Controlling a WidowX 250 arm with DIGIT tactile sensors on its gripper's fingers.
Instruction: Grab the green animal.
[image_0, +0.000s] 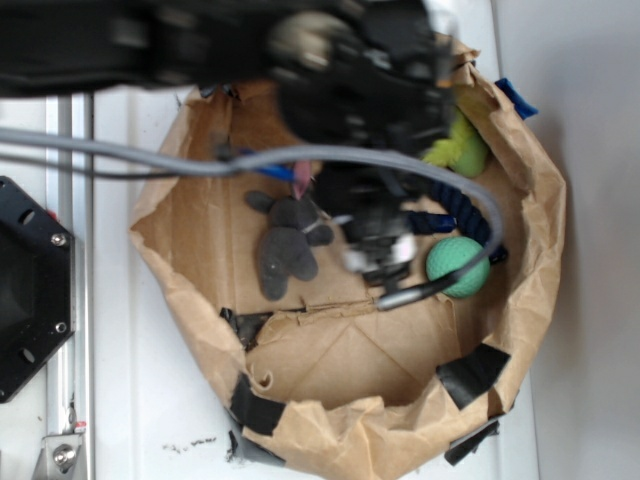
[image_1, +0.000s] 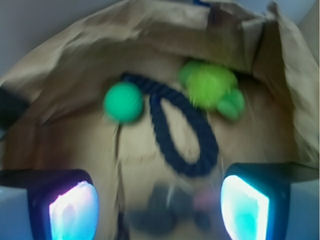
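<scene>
We see the green animal (image_1: 212, 88), shaggy yellow-green with darker smooth ends, lying slantwise against the paper wall (image_1: 150, 35). The gripper (image_1: 159, 210) hangs empty, fingers apart.

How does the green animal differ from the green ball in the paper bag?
The green animal is shaggy and yellow-green with darker smooth ends; the green ball is one even, bluer green. The animal is lumpy and elongated; the ball is round. The animal lies against the bag wall; the ball sits beside the rope. Both are small and lie untouched.
</scene>
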